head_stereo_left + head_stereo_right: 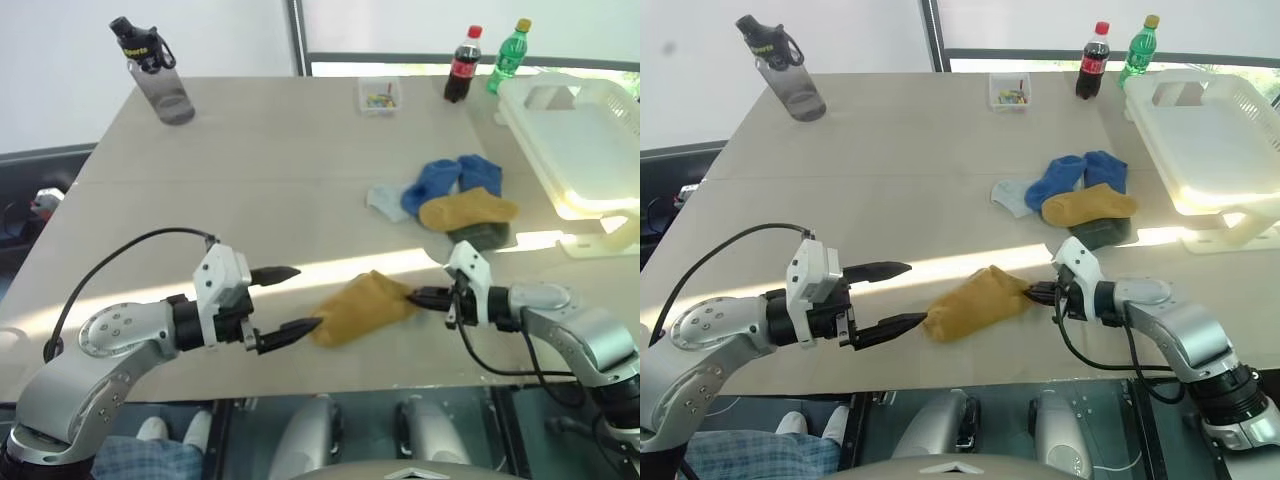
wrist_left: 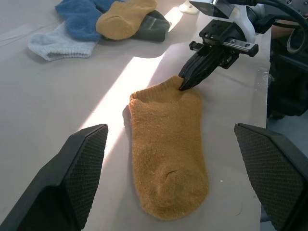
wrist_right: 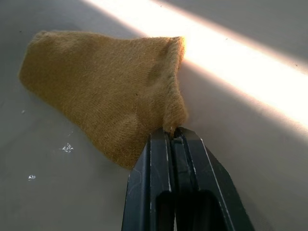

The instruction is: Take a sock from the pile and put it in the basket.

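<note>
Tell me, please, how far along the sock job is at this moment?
Done: one mustard sock lies apart from the pile, near the table's front edge. In hand: the right gripper is shut on that sock's cuff edge, the sock flat on the table; the left gripper stands open at its toe end. Left: lift the sock and carry it to the basket, which looks empty.
</note>
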`<act>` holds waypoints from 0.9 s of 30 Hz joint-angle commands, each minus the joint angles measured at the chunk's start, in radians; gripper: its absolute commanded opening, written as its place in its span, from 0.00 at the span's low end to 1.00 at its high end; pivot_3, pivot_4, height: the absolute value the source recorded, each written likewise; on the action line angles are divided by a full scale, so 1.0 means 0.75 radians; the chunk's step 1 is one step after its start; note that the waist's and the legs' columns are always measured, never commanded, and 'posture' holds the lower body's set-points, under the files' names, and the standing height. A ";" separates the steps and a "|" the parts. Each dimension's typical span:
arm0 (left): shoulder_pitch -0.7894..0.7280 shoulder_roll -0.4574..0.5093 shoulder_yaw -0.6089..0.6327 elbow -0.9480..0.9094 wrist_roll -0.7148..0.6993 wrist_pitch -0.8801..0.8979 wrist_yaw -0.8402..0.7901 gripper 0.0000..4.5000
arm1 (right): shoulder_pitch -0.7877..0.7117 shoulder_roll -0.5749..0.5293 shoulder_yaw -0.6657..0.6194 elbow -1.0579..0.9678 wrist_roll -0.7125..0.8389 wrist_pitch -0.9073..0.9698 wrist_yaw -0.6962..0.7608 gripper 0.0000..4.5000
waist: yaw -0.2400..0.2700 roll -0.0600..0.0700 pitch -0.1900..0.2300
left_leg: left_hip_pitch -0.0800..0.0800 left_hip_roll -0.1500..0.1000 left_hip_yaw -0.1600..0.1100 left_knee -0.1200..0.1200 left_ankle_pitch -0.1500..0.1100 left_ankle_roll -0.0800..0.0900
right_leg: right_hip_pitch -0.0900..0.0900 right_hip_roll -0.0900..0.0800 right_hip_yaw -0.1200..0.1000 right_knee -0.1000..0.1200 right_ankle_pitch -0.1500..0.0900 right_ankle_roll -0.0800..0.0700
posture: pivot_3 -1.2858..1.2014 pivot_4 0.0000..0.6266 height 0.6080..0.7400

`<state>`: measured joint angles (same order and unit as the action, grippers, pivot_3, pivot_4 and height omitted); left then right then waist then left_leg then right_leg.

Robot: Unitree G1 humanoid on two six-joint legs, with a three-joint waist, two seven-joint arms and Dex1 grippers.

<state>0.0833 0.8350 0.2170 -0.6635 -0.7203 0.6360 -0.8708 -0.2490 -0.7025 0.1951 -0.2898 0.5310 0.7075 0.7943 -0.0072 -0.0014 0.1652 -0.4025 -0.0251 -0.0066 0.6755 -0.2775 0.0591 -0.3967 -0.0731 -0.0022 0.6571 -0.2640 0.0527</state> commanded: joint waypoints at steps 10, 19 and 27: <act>-0.020 0.027 -0.003 0.009 0.007 -0.014 -0.031 1.00 | 0.096 -0.124 -0.341 0.029 0.120 0.113 0.090 0.22 | 0.010 0.000 0.000 | 0.000 0.000 0.000 0.000 0.000 0.000 | 0.000 -0.001 0.000 0.000 0.000 0.000 | 0.52 0.24 1.00; -0.058 0.018 -0.032 0.049 0.037 -0.040 -0.049 1.00 | 0.230 -0.197 -0.435 -0.084 0.181 0.232 0.073 1.00 | 0.023 0.000 0.000 | 0.001 0.000 0.000 0.000 -0.002 0.003 | 0.002 -0.001 0.000 0.000 0.000 0.000 | 0.52 0.24 1.00; -0.081 0.011 -0.054 0.078 0.064 -0.067 -0.065 1.00 | 0.079 -0.057 -0.376 0.003 0.061 0.081 -0.044 1.00 | 0.025 0.000 0.000 | 0.002 0.000 0.000 0.000 0.000 0.000 | 0.002 -0.001 0.000 0.000 0.000 0.000 | 0.52 0.24 1.00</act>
<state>0.0355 0.8429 0.1835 -0.5994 -0.6810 0.6050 -0.9121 -0.1662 -0.7602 -0.0910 -0.2926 0.6024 0.8144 0.7774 0.0117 -0.0017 0.1651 -0.4011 -0.0251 -0.0066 0.6755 -0.2775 0.0591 -0.3950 -0.0736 -0.0022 0.6571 -0.2640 0.0527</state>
